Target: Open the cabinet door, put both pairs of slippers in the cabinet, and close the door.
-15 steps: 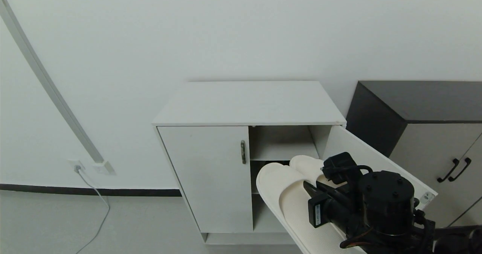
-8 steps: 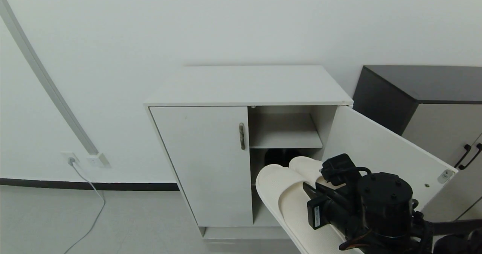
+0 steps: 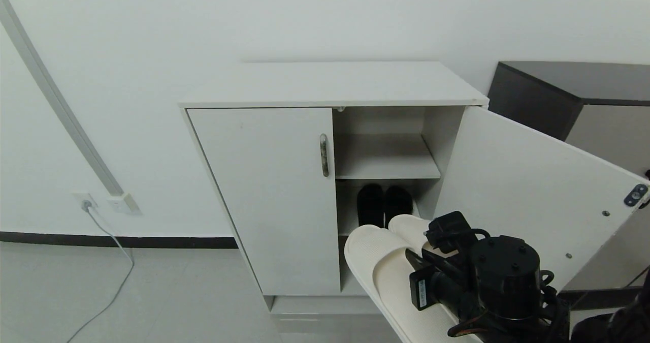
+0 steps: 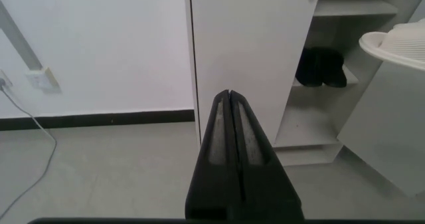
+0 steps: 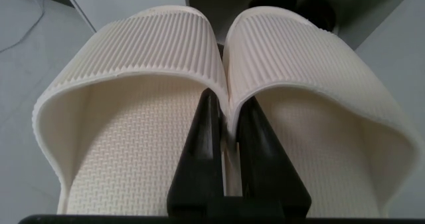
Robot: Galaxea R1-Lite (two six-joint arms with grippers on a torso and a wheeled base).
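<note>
The right gripper [image 5: 224,111] is clamping the cream slippers [image 3: 378,261] as a pair. Its jaws are squeezing the two touching inner walls together, so one pinch is carrying both shoes side by side with their toes pointing toward the cabinet [image 3: 335,81]. In the head view the pair is sitting at the lower centre of the frame, just in front of the opening and not yet inside. The right door [image 3: 528,180] is standing swung wide toward the right of the frame, giving the arm a free path into the exposed half. The left door [image 3: 259,195] is lying closed, its handle [image 3: 323,155] near the frame's centre. The black slippers [image 3: 384,205] are resting side by side on the middle shelf, at the centre of the frame, and are taking up much of it. The cream pair is therefore probably heading for the bare upper shelf [image 3: 386,165] or the bottom compartment [image 4: 305,127]. The left gripper [image 4: 229,94] is pressed closed on nothing, pointing toward the closed door, apparently keeping clear of the working arm. One pair is left to place, and then the door to close.
</note>
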